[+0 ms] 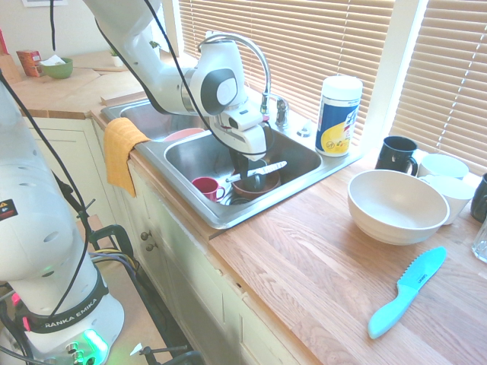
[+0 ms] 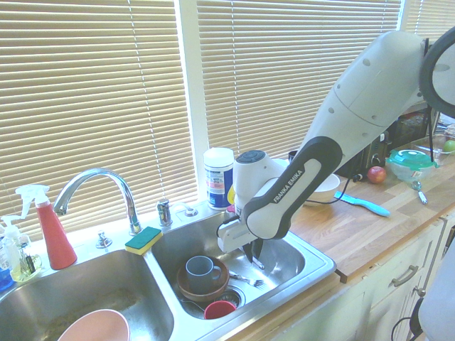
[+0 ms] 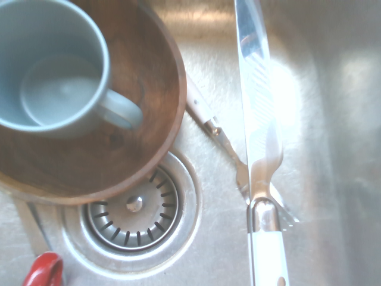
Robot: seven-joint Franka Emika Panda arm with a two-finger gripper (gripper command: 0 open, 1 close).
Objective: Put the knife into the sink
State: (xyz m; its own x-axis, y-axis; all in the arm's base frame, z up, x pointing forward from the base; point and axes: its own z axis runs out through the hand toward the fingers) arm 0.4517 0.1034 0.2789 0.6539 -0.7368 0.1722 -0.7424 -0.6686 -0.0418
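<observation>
Knife (image 1: 262,169) first: it is a slim, light, stiff piece, its white handle clamped in my pincer (image 1: 243,169) and its smooth metal blade sticking out level to the right in the first exterior view. I judge polished steel to be slippery, and a one-end grip lets the blade lever, so the handle, near the metal collar, seems the sensible place to hold. My pincer is narrowed tight on that handle and points straight down into the right basin of the sink (image 1: 304,163).

Going left to right in that view: an orange cloth (image 1: 120,152) hangs over the sink's front edge, a small red cup (image 1: 207,187) lies on the basin floor, then a brown bowl (image 1: 255,187) sits beside the knife, and further right on the tabletop (image 1: 319,266) stand a large cream bowl (image 1: 396,205) and a turquoise knife (image 1: 407,290).

In the wrist view the knife's blade (image 3: 253,77) hangs above a fork (image 3: 229,146) beside the drain (image 3: 134,217), clear of the bowl holding a grey mug (image 3: 50,65).
</observation>
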